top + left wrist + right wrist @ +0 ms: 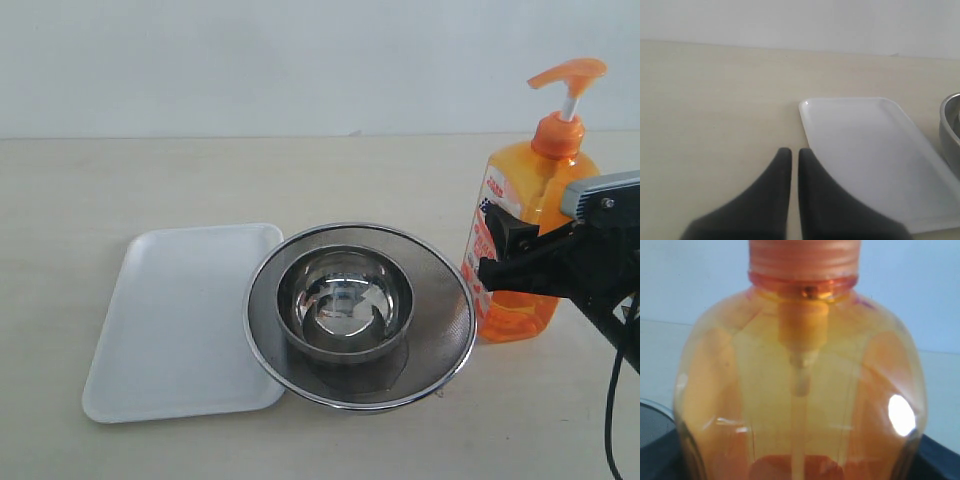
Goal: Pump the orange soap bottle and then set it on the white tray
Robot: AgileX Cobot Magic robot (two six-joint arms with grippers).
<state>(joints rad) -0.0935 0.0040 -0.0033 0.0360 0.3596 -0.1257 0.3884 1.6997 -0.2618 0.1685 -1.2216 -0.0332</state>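
Our right gripper (490,243) sat closest, its jaws spread wide round the orange soap bottle (535,180) and seemingly pressing its sides. That bottle stood on the table (120,180) beside the strainer (455,330), well apart from the white tray (170,320). Our left gripper (791,156) hung near the tray, nearly closed and empty. We judged the pumping step not yet done: the raised pump head (568,72) needed pressing down.
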